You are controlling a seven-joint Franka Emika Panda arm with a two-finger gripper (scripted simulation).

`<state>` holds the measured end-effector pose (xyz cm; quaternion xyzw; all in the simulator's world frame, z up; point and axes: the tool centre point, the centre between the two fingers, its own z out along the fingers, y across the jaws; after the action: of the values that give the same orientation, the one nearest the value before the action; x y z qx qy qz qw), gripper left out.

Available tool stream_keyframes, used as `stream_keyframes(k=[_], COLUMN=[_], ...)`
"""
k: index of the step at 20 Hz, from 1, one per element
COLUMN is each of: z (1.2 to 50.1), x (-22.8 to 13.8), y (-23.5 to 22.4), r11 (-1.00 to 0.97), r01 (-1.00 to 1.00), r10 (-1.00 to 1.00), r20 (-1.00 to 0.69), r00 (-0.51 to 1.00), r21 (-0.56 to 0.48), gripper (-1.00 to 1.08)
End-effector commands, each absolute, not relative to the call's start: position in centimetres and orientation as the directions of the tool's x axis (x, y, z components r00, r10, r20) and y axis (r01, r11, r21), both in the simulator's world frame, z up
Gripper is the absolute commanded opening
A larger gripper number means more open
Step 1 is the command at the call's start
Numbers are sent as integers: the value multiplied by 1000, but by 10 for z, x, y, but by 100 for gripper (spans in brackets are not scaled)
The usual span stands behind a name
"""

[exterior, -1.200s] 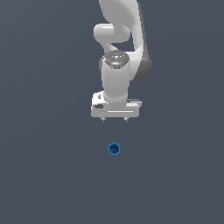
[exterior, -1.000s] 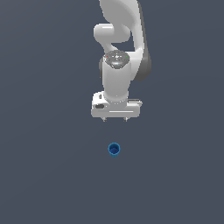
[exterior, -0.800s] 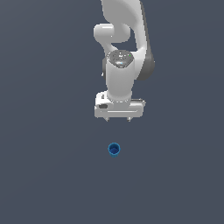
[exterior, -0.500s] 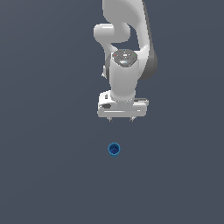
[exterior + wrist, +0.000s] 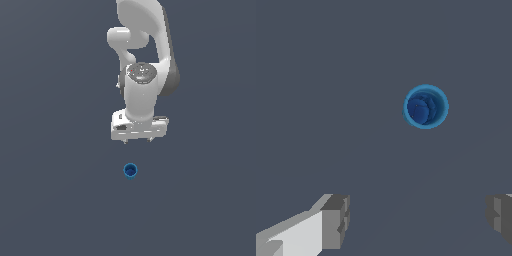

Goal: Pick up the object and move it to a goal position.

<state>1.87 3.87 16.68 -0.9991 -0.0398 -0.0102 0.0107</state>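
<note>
We've got the blue cup [image 5: 130, 171] upright on the grey floor [image 5: 45, 200], rim up. Above it w/ clear air between, a bit toward the exterior view's right of the cup, hangs the white gripper [image 5: 137, 141]. Wrist cam: fingers [image 5: 336, 221] spread wide, nothing betw. them, cup [image 5: 426, 106] lying beyond the tips.

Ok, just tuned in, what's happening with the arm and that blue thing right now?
The arm is hanging above the small blue cup, which stands upright on the grey floor with nothing in it. The hand is open, its fingers spread wide, and holds nothing. In the wrist view the cup sits ahead of the gap between the fingers, not between them, so the pick has not begun yet.
</note>
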Motion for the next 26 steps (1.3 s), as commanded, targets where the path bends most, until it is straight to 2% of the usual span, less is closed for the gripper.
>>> stream_keyframes(k=[1, 15, 26], z=[162, 112, 91], x=[26, 81, 98], y=[37, 20, 11], r11=[-993, -911, -861], r01=[116, 412, 509], r10=[115, 412, 509], r20=[20, 5, 0], r00=[993, 911, 861], r21=[-17, -1, 0], gripper=[100, 100, 100])
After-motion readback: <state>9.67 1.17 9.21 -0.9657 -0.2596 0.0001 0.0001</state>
